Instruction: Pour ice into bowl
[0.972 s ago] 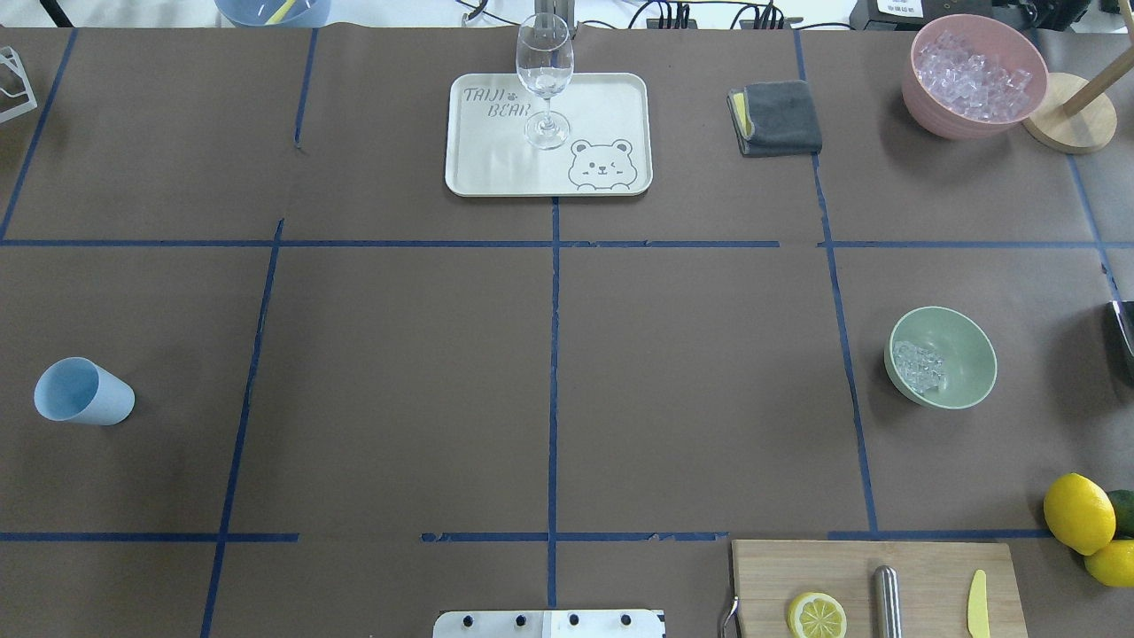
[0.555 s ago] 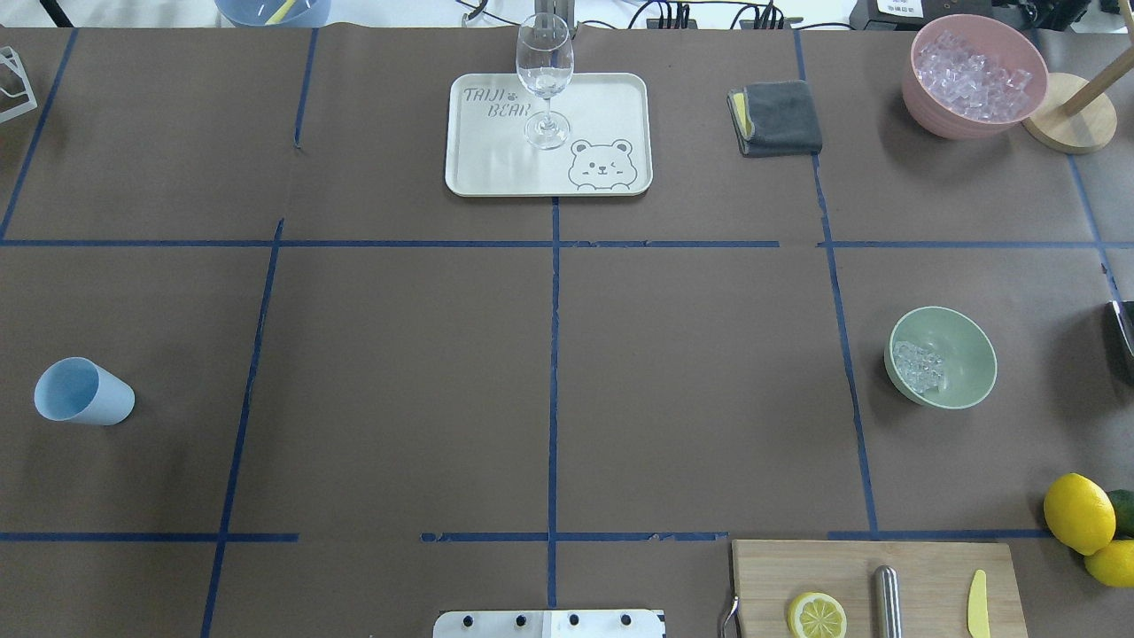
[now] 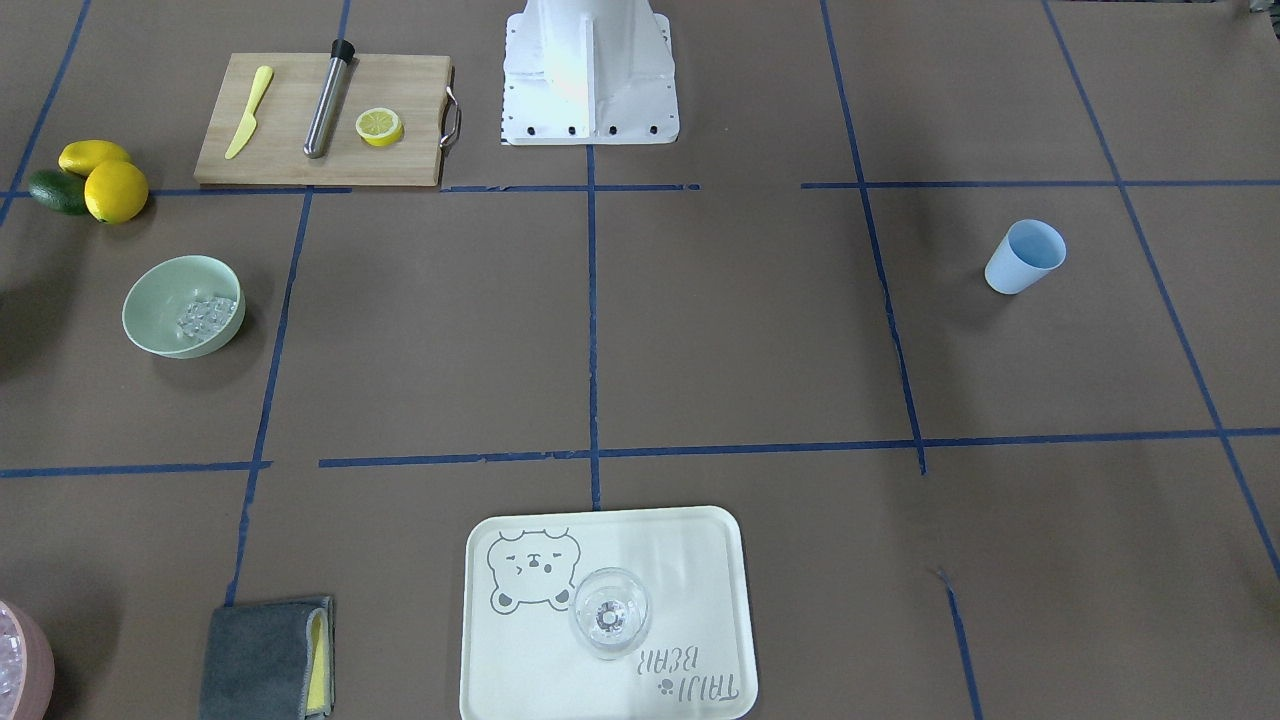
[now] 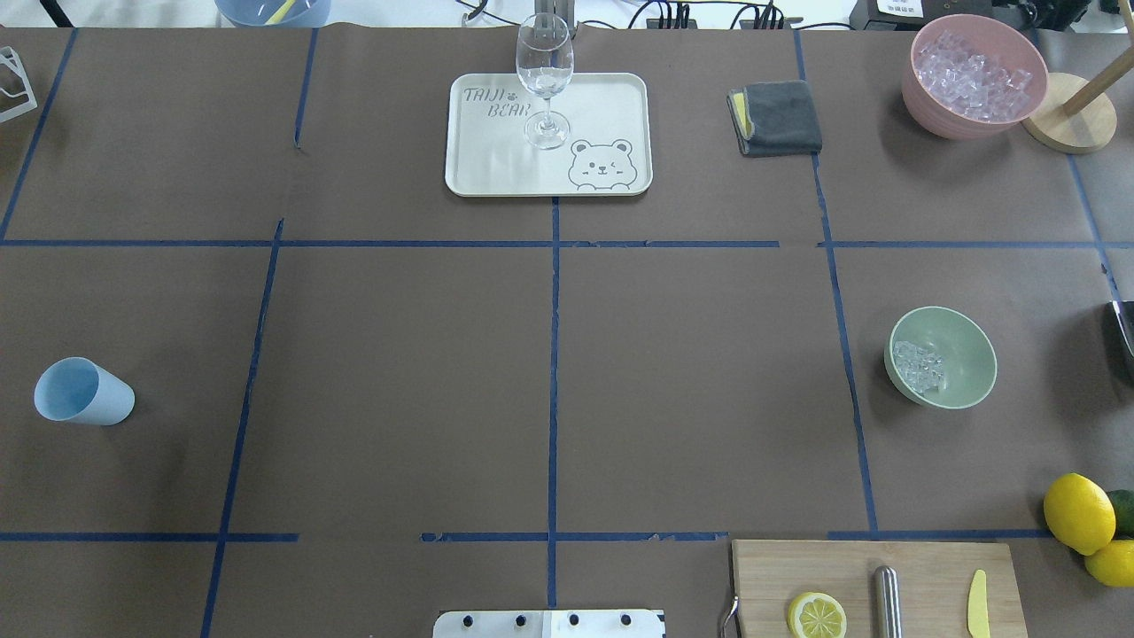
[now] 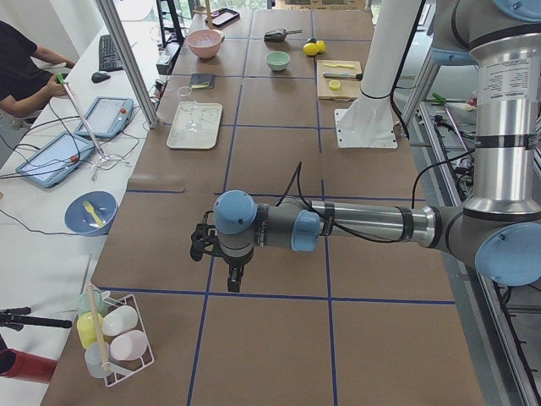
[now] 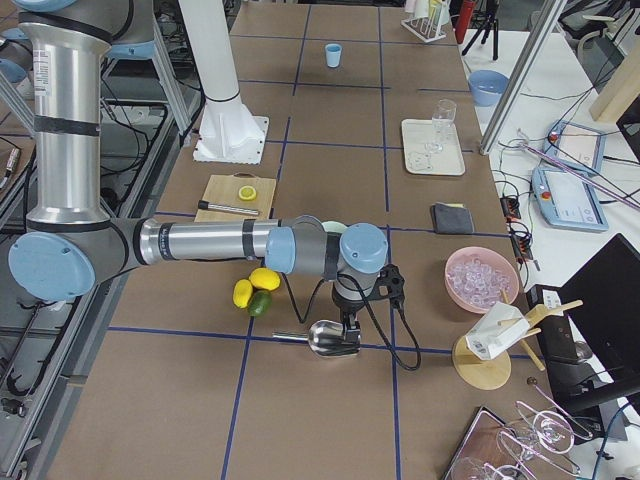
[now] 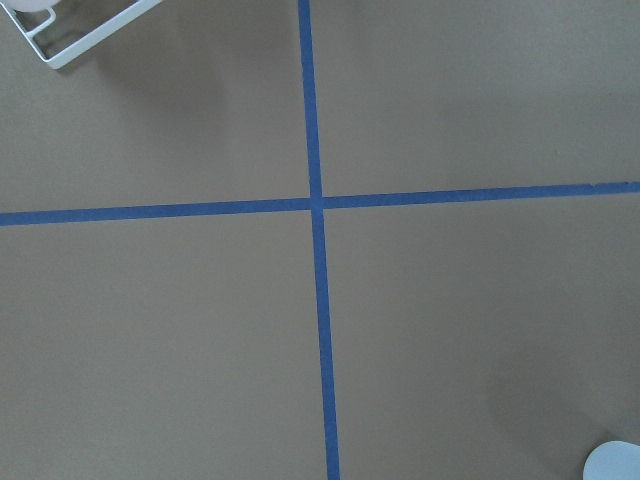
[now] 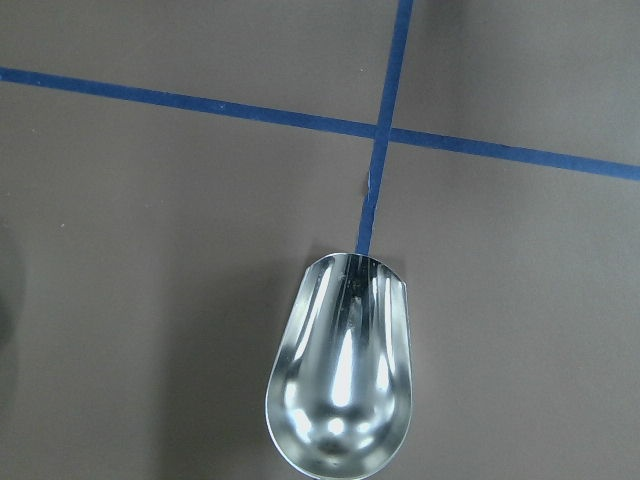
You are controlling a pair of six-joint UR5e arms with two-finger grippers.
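The mint-green bowl [image 4: 961, 350] stands on the right of the table, with a small heap of clear ice [image 4: 919, 366] inside it. It also shows in the front-facing view [image 3: 160, 300], again with ice [image 3: 207, 313]. My right gripper [image 6: 350, 322] hangs just above an empty metal scoop [image 8: 340, 390] near the table's right end. I cannot tell whether it is open or shut. My left gripper [image 5: 234, 279] points down over bare table at the left end. I cannot tell its state either. Neither wrist view shows any fingers.
A pink container [image 4: 974, 75] full of ice stands at the far right. A blue cup [image 4: 84, 392] stands at the left. A wine glass [image 4: 544, 80] stands on a tray [image 4: 611, 106]. A grey cloth [image 4: 780, 117], lemons [image 4: 1078, 512] and a cutting board [image 4: 921, 567] lie on the right.
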